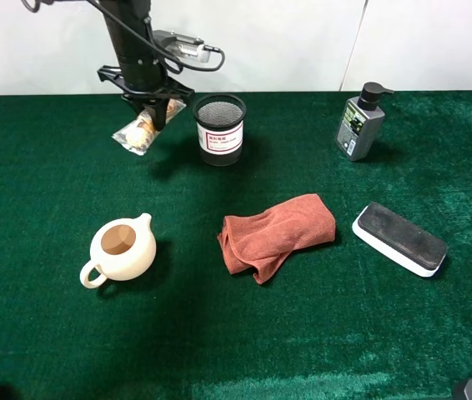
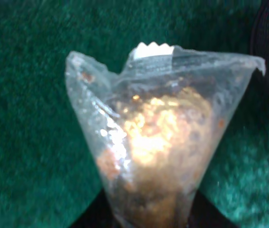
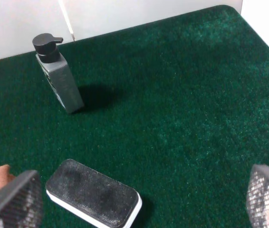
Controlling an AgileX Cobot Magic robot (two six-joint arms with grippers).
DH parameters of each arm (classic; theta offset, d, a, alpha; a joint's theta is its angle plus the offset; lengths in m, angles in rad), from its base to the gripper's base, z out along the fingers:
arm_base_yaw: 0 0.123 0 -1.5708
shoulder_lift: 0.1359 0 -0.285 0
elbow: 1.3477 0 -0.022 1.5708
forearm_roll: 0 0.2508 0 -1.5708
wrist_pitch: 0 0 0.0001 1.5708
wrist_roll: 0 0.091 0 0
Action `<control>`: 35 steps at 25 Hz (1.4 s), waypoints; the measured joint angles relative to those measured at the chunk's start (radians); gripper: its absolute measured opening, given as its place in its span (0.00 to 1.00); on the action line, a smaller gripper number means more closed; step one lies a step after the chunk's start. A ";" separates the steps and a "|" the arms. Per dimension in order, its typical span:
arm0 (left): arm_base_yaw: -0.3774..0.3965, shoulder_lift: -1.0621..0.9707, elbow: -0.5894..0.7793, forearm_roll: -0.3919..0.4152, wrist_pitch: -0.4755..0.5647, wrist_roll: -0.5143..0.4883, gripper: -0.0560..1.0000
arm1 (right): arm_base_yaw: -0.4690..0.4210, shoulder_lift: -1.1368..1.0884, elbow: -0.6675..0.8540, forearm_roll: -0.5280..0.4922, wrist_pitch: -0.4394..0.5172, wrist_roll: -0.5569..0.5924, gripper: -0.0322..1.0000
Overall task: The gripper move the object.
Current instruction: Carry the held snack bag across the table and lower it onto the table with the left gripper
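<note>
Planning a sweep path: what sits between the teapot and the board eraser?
Only the crumpled rust-red cloth, seen in the exterior high view.

Lab: green felt test table (image 1: 52,350)

1 green tabletop (image 1: 52,333) is carrying 5 things, 1 of ea.: 1 cream teapot (image 1: 123,250), 1 rust-red cloth (image 1: 278,233), 1 black mesh cup (image 1: 220,129) w/ white label, 1 grey pump bottle (image 1: 360,122) w/ black top, 1 board eraser (image 1: 400,238) w/ black top & white base. 1 clear sweets pkt (image 1: 143,129) is also showing; sweets inside are blurring together, so no count. 2 claws are showing: left claw (image 1: 159,112) in the high view, right claw (image 3: 139,202) in its wrist view only.
</note>
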 joint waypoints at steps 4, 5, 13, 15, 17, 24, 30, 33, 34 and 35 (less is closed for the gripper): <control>-0.003 0.020 0.000 0.007 -0.022 -0.008 0.23 | 0.000 0.000 0.000 0.000 0.000 0.000 0.66; -0.003 0.027 0.000 0.007 -0.026 -0.009 0.23 | 0.000 0.000 0.000 0.000 0.000 0.000 0.66; -0.003 0.038 0.000 0.010 -0.061 -0.011 0.23 | 0.000 0.000 0.000 0.000 0.000 0.000 0.66; -0.003 0.038 0.000 0.010 -0.062 -0.011 0.23 | 0.000 0.000 0.000 0.000 0.000 0.000 0.66; -0.003 0.038 0.000 0.010 -0.062 -0.011 0.23 | 0.000 0.000 0.000 0.000 0.000 0.000 0.66; -0.003 0.038 0.000 0.010 -0.062 -0.012 0.46 | 0.000 0.000 0.000 0.000 0.000 0.000 0.66; -0.003 0.038 0.000 0.010 -0.062 -0.020 0.83 | 0.000 0.000 0.000 0.000 0.000 0.000 0.66; -0.003 0.038 0.000 0.010 -0.062 -0.022 0.85 | 0.000 0.000 0.000 0.000 0.000 0.000 0.66; -0.003 0.038 -0.002 0.010 -0.061 -0.022 0.86 | 0.000 0.000 0.000 0.000 0.000 0.000 0.66; -0.003 0.038 -0.003 0.010 -0.060 -0.022 0.86 | 0.000 0.000 0.000 0.000 0.000 0.000 0.66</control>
